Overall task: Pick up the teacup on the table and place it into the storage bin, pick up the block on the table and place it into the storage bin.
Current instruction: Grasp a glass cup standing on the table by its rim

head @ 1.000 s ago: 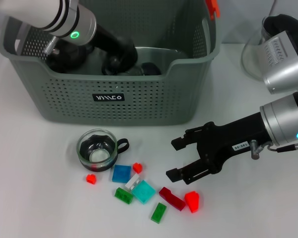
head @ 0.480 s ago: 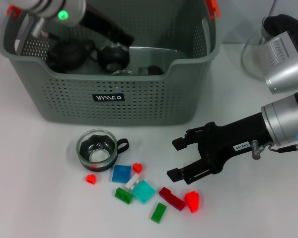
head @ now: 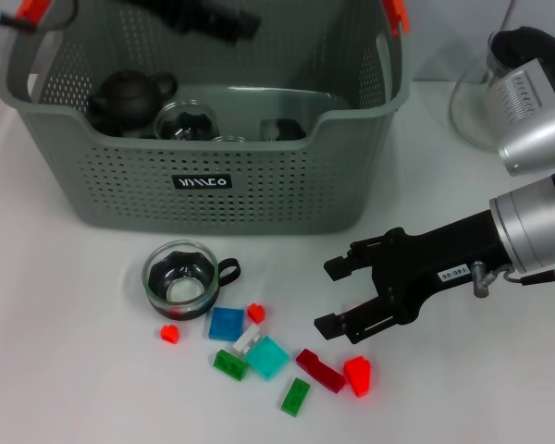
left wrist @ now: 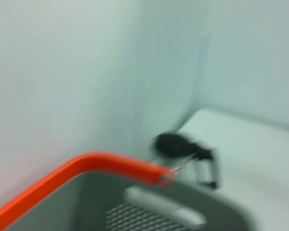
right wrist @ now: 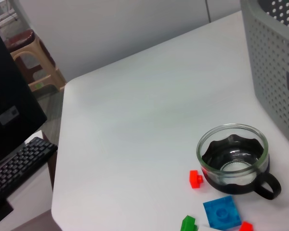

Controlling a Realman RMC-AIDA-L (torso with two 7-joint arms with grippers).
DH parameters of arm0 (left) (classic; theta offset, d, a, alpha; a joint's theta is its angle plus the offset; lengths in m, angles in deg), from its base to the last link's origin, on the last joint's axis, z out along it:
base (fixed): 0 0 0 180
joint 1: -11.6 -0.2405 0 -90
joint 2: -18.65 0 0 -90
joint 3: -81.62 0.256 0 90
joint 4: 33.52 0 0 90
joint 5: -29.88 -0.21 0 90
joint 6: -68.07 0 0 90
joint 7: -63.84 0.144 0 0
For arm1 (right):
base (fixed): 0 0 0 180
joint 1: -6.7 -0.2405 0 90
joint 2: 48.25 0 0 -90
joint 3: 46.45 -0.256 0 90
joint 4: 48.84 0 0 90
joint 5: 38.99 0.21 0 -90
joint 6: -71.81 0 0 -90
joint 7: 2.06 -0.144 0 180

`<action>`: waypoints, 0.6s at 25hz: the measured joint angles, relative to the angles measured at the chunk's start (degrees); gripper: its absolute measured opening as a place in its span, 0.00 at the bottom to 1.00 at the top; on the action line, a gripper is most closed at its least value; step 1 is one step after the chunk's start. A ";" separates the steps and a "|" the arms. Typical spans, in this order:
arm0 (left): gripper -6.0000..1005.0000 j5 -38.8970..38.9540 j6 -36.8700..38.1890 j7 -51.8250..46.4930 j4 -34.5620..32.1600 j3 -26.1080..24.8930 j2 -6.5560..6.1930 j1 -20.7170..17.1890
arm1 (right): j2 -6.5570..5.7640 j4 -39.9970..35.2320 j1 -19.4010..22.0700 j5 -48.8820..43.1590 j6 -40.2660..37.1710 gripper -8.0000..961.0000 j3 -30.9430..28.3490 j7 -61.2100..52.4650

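The glass teacup (head: pixel 178 279) with a black handle stands on the white table in front of the storage bin (head: pixel 259 199); the right wrist view shows the teacup (right wrist: pixel 233 159) upright too. Several small blocks lie beside it, among them a blue block (head: pixel 227 324), a cyan block (head: pixel 268 357) and a red block (head: pixel 358 376). My right gripper (head: pixel 328 296) hovers open just above the red block, right of the block pile. High over the bin's back edge, my left gripper (head: pixel 217 18) is only a dark blur. The left wrist view catches the bin's orange handle clip (left wrist: pixel 86 166).
Inside the bin sit a black teapot (head: pixel 129 97) and a glass cup (head: pixel 187 118). A glass vessel (head: pixel 499 74) stands at the back right, behind my right arm. The right wrist view has a red block (right wrist: pixel 196 178), a blue block (right wrist: pixel 222 211) and the table's far edge.
My left arm has lifted out of the bin and back, uncovering the teapot and a glass cup inside. The right gripper has barely shifted.
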State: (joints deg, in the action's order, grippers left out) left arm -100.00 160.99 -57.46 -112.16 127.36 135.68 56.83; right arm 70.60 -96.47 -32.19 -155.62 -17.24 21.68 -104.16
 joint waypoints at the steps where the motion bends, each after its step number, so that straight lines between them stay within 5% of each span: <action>1: 0.84 3.64 2.97 1.38 -1.69 -0.89 0.01 -1.63 | -0.01 0.00 0.05 0.00 0.06 0.97 -0.02 0.02; 9: 0.83 11.05 16.72 9.07 -10.13 -1.90 1.16 -8.84 | 0.00 0.00 0.23 0.00 0.59 0.97 -0.14 -0.03; 15: 0.83 10.92 19.98 12.78 -18.68 3.10 3.13 -15.02 | 0.07 0.77 0.28 0.00 1.58 0.97 -0.48 -0.02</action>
State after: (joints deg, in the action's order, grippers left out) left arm -89.08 180.97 -44.67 -130.84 130.46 138.81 41.82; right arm 70.66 -95.70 -31.91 -155.62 -15.66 21.20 -104.18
